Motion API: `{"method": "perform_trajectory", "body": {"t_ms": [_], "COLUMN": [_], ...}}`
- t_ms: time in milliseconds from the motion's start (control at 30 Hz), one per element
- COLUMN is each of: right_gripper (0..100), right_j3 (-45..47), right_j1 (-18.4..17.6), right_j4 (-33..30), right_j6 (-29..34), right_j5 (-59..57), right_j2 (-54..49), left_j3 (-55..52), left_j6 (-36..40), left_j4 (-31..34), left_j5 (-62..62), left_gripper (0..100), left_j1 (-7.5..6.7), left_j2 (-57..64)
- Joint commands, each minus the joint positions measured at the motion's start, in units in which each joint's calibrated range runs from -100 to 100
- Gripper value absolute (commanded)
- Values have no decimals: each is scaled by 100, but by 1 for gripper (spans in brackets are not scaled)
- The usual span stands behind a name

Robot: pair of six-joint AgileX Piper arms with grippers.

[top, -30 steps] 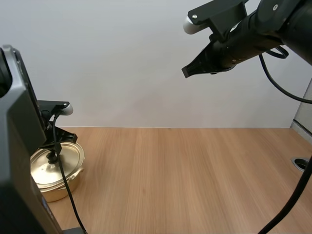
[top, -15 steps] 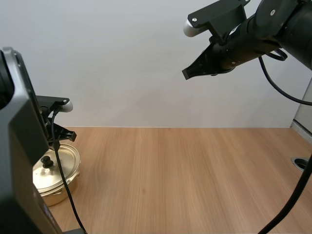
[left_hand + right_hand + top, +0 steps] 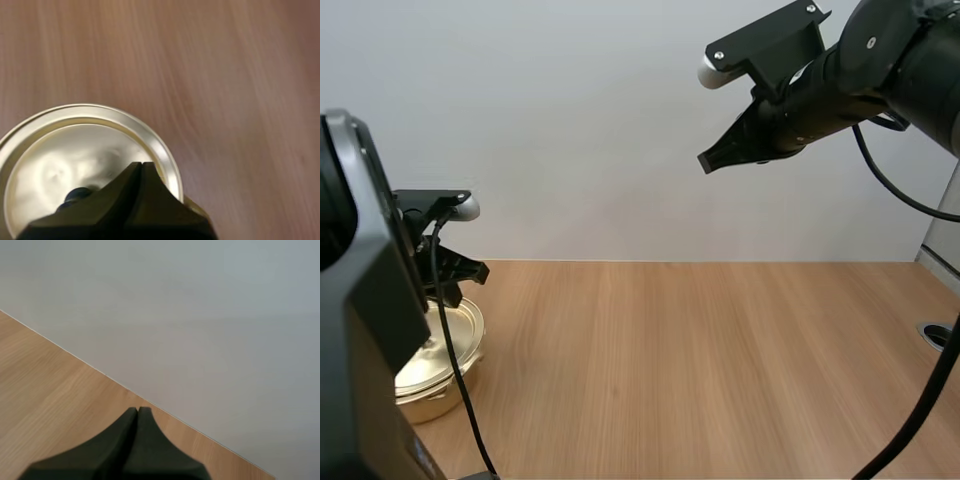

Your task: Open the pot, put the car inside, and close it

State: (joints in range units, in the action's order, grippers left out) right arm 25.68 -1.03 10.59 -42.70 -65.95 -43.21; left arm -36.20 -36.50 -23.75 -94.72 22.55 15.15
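The pot (image 3: 428,398) is gold-toned metal with a polished sheen. Its lid (image 3: 85,145) is the same brassy metal, glossy enough to carry soft, blurred reflections, and its rim is bright. The lid's knob (image 3: 78,193) looks dark, smooth and slightly shiny. The table (image 3: 720,370) has a light wood surface with fine straight grain and a smooth satin finish. The left gripper (image 3: 141,166) and right gripper (image 3: 137,411) have matt black fingers, plastic by the look. The wall (image 3: 570,120) is plain, matt and pale grey.

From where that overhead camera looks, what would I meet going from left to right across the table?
Lidded golden pot → right gripper, high above the table → dark round fitting at the table's right edge.
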Motion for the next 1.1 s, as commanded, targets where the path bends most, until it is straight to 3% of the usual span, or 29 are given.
{"method": "perform_trajectory", "body": {"t_ms": [0, 233, 367, 467, 633, 800, 933, 1067], "right_gripper": [0, 0, 0, 0, 0, 0, 0, 0], "right_j3": [2, 332, 730, 1048, 1678, 2316, 2864, 3460], "right_j1": [2, 2, 2, 2, 2, 2, 2, 2], "right_j4": [-80, -167, -430, -587, -575, -575, -575, -548], "right_j6": [95, 93, -48, -283, -472, -472, -472, -436], "right_j5": [113, 1101, 1780, 2255, 3241, 4476, 5568, 6435], "right_j2": [1, -504, -799, -832, -848, -848, -891, -891], "left_j3": [-204, -1240, -1556, -1555, -1656, -1654, -1654, -1654], "left_j6": [-986, -2355, -2598, -2581, -2246, -2475, -2475, -2466], "left_j4": [-1877, -3909, -5023, -5672, -5994, -5791, -5635, -5004], "left_j5": [-528, -528, -528, -528, -528, -528, -528, -528], "left_gripper": [0, 0, 0, 0, 0, 0, 0, 0], "left_j1": [129, 503, 531, 531, 225, -276, -763, -1143], "left_j2": [591, 3459, 4776, 4938, 4940, 5152, 5177, 5494]}}
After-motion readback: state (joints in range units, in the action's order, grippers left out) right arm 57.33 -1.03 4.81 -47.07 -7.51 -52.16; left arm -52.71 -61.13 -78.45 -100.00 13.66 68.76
